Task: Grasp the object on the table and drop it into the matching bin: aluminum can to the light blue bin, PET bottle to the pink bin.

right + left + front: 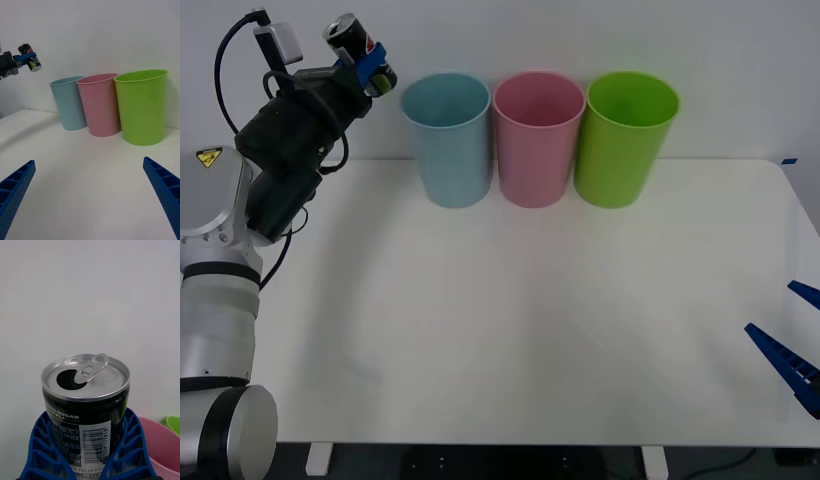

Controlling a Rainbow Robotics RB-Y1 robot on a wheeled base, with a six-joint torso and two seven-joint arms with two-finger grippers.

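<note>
My left gripper (pixel 370 62) is shut on the aluminum can (pixel 355 42), a small dark can with a silver top, held tilted in the air high above the white table (pixel 510 330), to the left of the light blue bin (pixel 448 138). Up close, the can (pixel 85 405) shows an opened pull-tab top between the blue fingers (pixel 41 450). From the right wrist, the can (pixel 30 57) hangs up and to the left of the light blue bin (pixel 69 103). The pink bin (pixel 537 138) stands beside the blue one. My right gripper (pixel 795 335) rests open at the table's right front.
A lime green bin (pixel 625 138) stands to the right of the pink bin (pixel 100 105), all three in a row at the back of the table by a white wall. The lime green bin (pixel 143 107) is nearest my right gripper (pixel 90 198).
</note>
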